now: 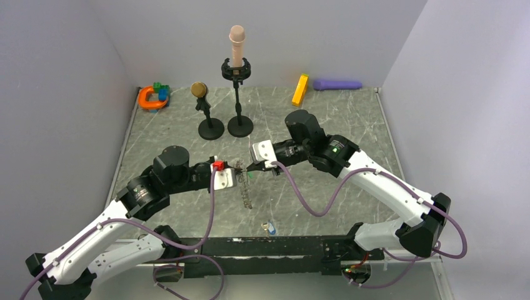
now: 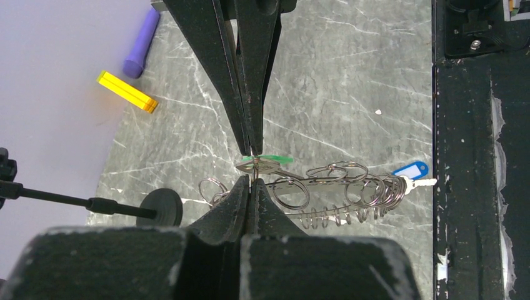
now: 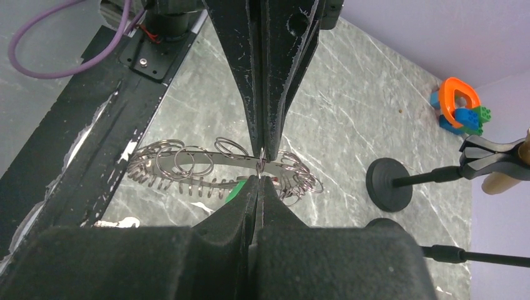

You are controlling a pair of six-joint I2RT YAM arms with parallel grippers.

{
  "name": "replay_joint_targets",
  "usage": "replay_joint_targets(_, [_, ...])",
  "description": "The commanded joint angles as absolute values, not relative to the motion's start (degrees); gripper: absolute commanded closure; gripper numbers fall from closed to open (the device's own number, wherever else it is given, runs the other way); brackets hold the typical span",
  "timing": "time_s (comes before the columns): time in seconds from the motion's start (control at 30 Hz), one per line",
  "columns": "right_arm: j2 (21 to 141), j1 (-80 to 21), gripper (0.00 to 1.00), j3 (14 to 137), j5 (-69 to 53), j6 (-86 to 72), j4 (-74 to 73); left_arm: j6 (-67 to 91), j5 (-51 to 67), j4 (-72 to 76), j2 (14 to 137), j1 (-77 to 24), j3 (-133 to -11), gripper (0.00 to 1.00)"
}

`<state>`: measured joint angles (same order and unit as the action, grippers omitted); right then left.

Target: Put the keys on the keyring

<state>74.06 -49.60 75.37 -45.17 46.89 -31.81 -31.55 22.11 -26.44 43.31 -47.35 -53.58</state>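
The keyring is a bundle of metal split rings and coils, held up between both grippers at the table's middle. It also shows in the left wrist view and in the right wrist view. My left gripper is shut on a thin ring wire of it. My right gripper meets it tip to tip and is shut on the same wire. The green key hangs right at the pinch point, and its head shows in the right wrist view. I cannot make out the red key.
A key with a blue tag lies near the front rail. Two microphone stands with round black bases stand behind the grippers. A yellow block, a purple cylinder and an orange toy lie at the back.
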Motion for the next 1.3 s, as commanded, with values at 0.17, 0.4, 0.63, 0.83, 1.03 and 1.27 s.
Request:
replay_joint_targets(0.17, [72.9,-50.2,1.00,75.9,-46.8,44.2,-27.6,-28.1,22.2,-22.4,44.2,-47.7,-56.1,1.00])
replay_joint_targets(0.4, [73.5,-50.3,1.00,76.9,-46.9,44.0,-28.6,-26.9,21.1,-24.3,45.9,-47.8,-58.1,1.00])
replay_joint_targets(0.63, [74.0,-50.7,1.00,77.3,-45.6,46.4,-31.5,-25.6,20.5,-25.3,46.4,-47.9,-59.3,1.00])
replay_joint_targets(0.83, [73.2,-50.7,1.00,76.4,-43.9,49.8,-33.6,-23.6,20.6,-25.2,46.0,-47.8,-59.3,1.00])
replay_joint_targets(1.03, [72.5,-50.7,1.00,75.6,-43.2,51.3,-33.6,-20.3,20.1,-23.9,45.4,-47.8,-59.1,1.00])
replay_joint_targets(1.27, [71.6,-50.7,1.00,74.7,-42.6,52.2,-33.7,-16.2,19.4,-21.4,43.7,-47.7,-57.8,1.00])
